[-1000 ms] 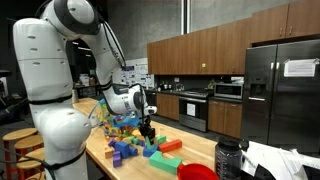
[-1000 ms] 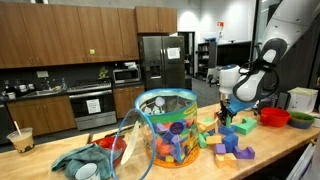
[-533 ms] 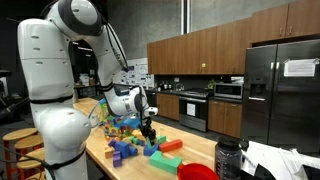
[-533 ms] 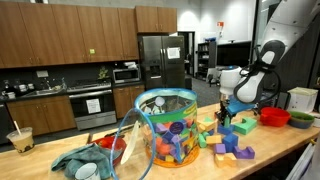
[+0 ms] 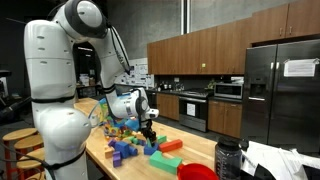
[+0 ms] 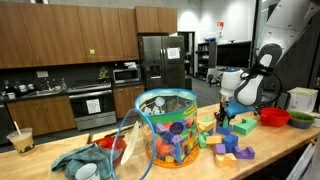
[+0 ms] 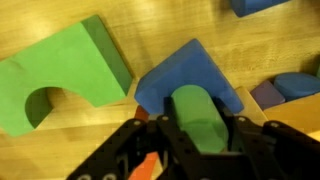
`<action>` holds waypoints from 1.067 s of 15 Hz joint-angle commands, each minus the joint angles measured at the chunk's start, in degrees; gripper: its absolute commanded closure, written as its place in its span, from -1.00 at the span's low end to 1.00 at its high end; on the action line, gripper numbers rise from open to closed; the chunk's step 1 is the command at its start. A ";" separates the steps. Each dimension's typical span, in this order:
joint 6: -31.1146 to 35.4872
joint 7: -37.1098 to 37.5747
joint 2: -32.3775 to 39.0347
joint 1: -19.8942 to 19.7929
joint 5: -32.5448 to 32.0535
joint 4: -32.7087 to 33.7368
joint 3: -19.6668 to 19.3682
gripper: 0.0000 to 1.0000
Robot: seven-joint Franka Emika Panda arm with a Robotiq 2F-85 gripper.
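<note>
**Gripper holds a green cylinder over a blue block**

In an exterior view we see the white arm bent down over a wooden table (image 5: 100,150). The gripper (image 5: 149,130) hangs low over a pile of blocks (image 5: 135,150) in many colours. A red bowl (image 5: 197,172) stands near the front edge of the table. What sits between the fingers is too small to tell here.

In an exterior view from another place, the gripper (image 6: 224,117) points down at the blocks beside a clear tub (image 6: 167,128), which is full of coloured pieces. A red bowl (image 6: 274,117) stands behind the arm, and a bluish cloth (image 6: 80,160) lies to the left of the tub.

In the wrist view the gripper (image 7: 200,125) is closed on a green cylinder (image 7: 198,108), with a dark finger on each side of it. The cylinder is right over a blue block (image 7: 190,65) that lies on the table (image 7: 150,20); we cannot tell if they touch. A green arch (image 7: 60,75) lies just beside the blue block.
</note>
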 commanded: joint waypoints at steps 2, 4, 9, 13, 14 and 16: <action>4.83 1.08 5.13 -0.27 -0.65 0.01 -0.52 0.68; 5.15 0.72 5.23 -0.36 -0.65 -0.06 -0.72 0.68; 3.91 -0.19 4.31 -0.67 -0.98 -0.16 -1.14 -0.44; 2.74 -2.85 3.28 -1.23 0.37 -0.16 -1.55 -0.91; 2.24 -4.36 2.62 -1.38 1.27 -0.13 -1.40 -1.00; 1.21 -6.89 1.62 -1.44 2.51 -0.10 -1.09 -1.00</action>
